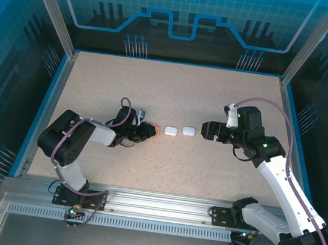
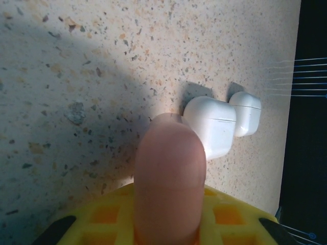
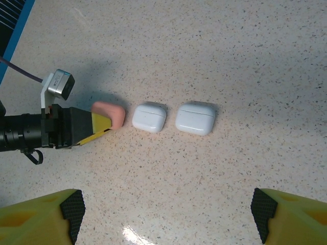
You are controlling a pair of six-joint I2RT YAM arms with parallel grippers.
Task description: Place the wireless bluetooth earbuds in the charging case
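The speckled desk (image 1: 174, 93) takes up the middle of the top view. The left arm (image 1: 71, 137) reaches in from the lower left and the right arm (image 1: 279, 168) from the lower right.

The right hand (image 1: 206, 130) hovers at centre right with its yellow fingers spread wide and nothing between them. The left hand (image 1: 151, 131), at centre left, looks pressed onto the salmon-pink charging case (image 3: 110, 112), pinching it at desk level.

Three cases form a short row across the centre of the frame. The pink one is at the left end, the middle white charging case (image 3: 149, 117) is just beside it, and the end white charging case (image 3: 195, 118) sits a little apart on the right. Both white lids are shut, and the pink case also looks closed.

I judge the task to be at its end. No case is open and no earbud lies loose, though I cannot tell whether any earbud already sits inside one. What is left is letting go of the pink case and drawing the arms back.
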